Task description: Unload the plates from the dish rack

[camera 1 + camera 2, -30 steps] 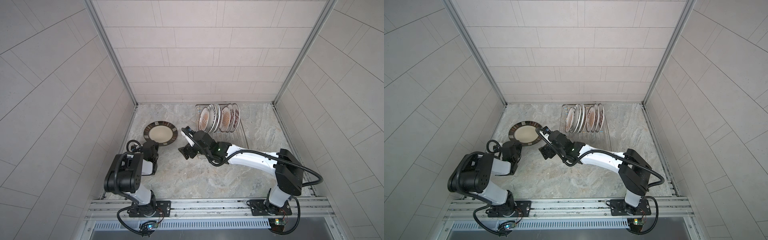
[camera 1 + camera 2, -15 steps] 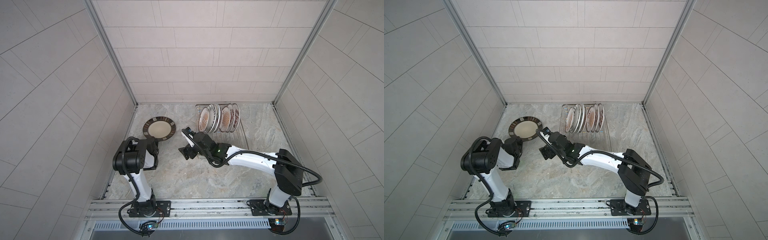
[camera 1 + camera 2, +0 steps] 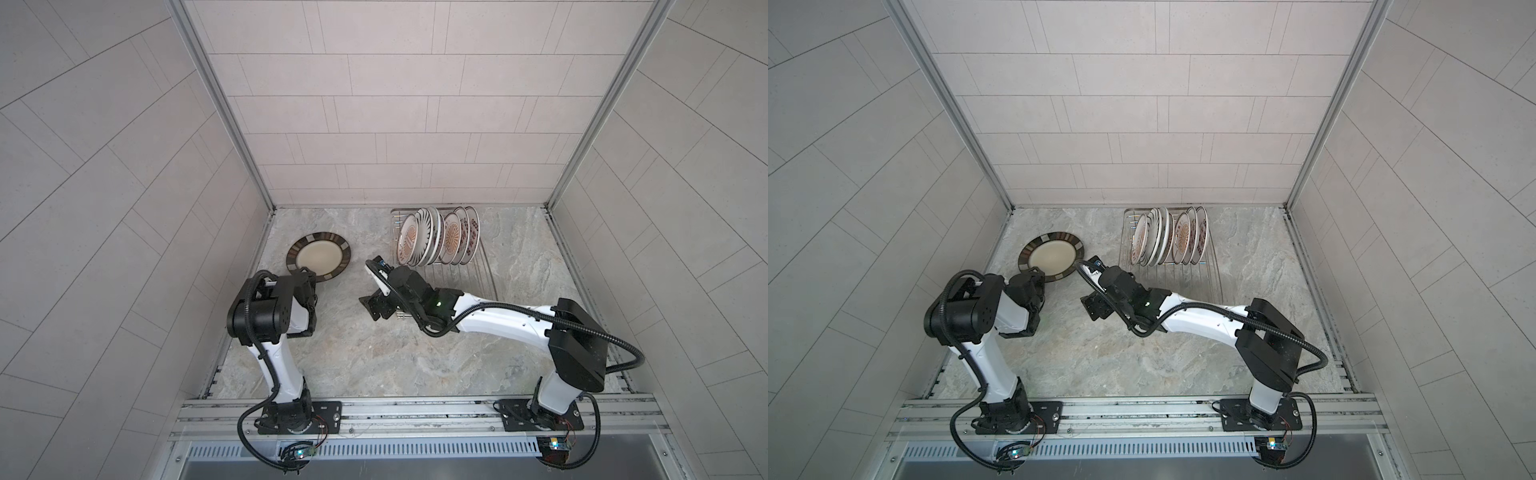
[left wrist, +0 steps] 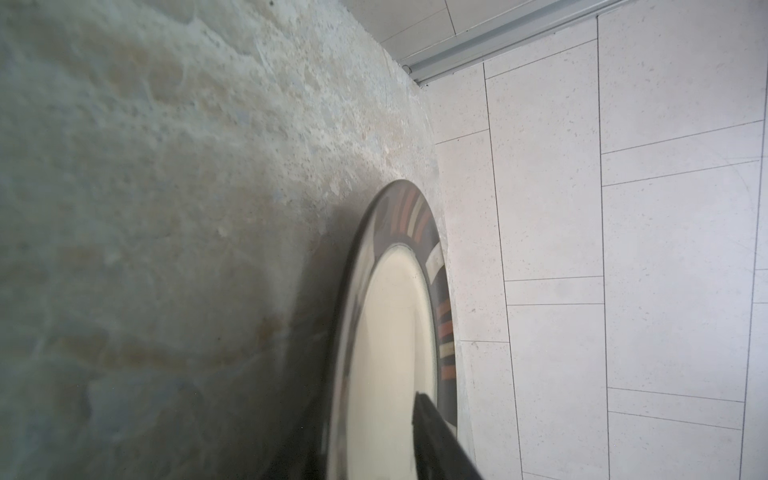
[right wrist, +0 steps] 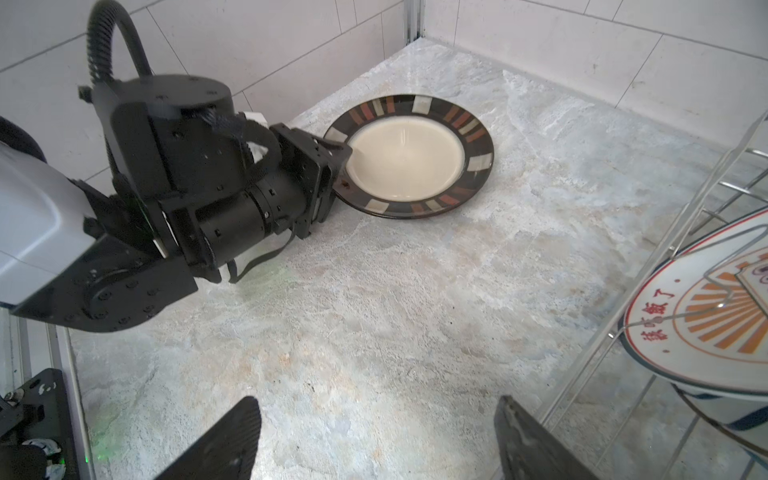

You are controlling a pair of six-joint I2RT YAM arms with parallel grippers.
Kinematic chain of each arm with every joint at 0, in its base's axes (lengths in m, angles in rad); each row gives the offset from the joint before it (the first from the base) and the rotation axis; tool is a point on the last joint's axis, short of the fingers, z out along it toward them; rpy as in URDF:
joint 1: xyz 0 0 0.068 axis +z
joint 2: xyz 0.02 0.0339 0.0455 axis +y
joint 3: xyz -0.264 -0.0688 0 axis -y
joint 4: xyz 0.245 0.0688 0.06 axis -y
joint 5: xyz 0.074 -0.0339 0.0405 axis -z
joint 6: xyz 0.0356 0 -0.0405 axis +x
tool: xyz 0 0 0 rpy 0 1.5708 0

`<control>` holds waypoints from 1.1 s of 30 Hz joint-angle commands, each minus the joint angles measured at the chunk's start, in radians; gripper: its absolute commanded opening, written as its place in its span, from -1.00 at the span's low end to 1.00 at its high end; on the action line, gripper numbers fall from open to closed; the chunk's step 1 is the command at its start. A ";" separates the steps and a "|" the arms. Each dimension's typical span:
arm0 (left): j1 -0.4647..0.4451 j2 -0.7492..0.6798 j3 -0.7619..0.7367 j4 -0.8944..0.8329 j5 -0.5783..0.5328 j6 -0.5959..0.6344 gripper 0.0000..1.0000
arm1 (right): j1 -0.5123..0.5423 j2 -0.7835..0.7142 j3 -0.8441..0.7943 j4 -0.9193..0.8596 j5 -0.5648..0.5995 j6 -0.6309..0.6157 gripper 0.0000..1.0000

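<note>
A brown-rimmed beige plate [image 3: 318,257] [image 3: 1052,255] lies flat on the table at the back left. My left gripper [image 3: 305,274] [image 5: 338,166] is at its near rim with the jaws apart, one above and one below the rim. In the left wrist view one finger [image 4: 436,440] hangs over the plate's [image 4: 390,332] beige centre. Several plates [image 3: 436,239] [image 3: 1167,241] stand upright in the dish rack [image 3: 478,278] [image 3: 1204,278]. My right gripper [image 3: 372,307] [image 5: 376,401] is open over bare table, just left of the rack, with nothing in it. An orange-sunburst plate [image 5: 706,332] stands close beside it.
Tiled walls close in the table at the back and on both sides. The flat plate lies near the left wall. Marble tabletop [image 3: 374,357] stretches between the two arms toward the front rail.
My left arm's elbow has swung forward and down over the table. The brown-rimmed plate has shifted slightly toward the back wall. The right arm has not moved.
</note>
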 commanded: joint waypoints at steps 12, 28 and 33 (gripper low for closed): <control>0.012 -0.106 -0.077 0.062 -0.072 0.026 0.58 | 0.069 -0.161 -0.092 0.049 0.010 -0.004 0.80; 0.020 -0.320 -0.197 0.025 -0.086 0.032 1.00 | 0.086 -0.327 -0.245 0.129 0.060 0.006 0.79; 0.036 -0.478 -0.202 -0.100 0.001 0.011 1.00 | 0.088 -0.380 -0.286 0.135 0.083 0.002 0.80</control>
